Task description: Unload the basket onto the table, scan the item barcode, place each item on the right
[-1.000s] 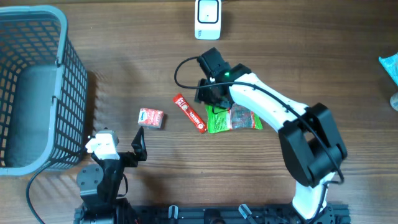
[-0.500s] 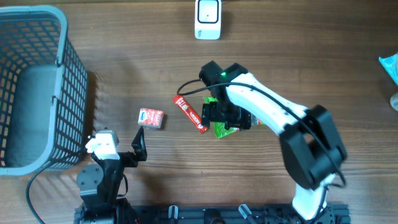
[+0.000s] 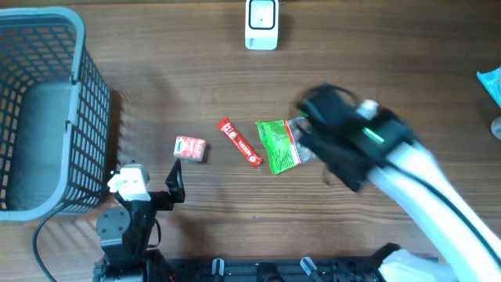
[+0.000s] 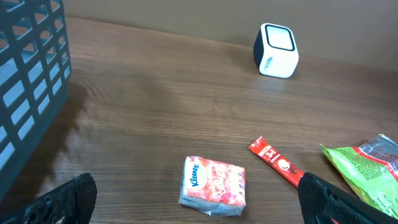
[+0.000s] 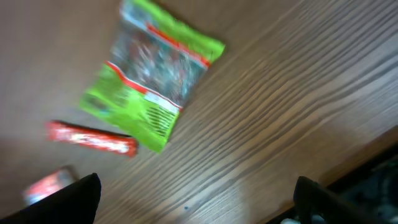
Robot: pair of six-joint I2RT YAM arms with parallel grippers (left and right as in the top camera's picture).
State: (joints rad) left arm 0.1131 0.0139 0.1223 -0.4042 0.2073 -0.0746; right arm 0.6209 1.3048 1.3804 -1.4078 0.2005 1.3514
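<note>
Green snack packet (image 5: 152,81) flat on table (image 3: 156,94); left hand (image 4: 199,200), right hand (image 5: 199,199) spread, empty.

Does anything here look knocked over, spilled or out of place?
Nothing looks spilled or broken. The green packet lies crooked beside the red stick, far from the white scanner, with nothing holding it.

Soft even light, faint shadows; heavy motion blur over the right arm (image 3: 411,168) and, wrist-side, the green packet (image 5: 155,81).
</note>
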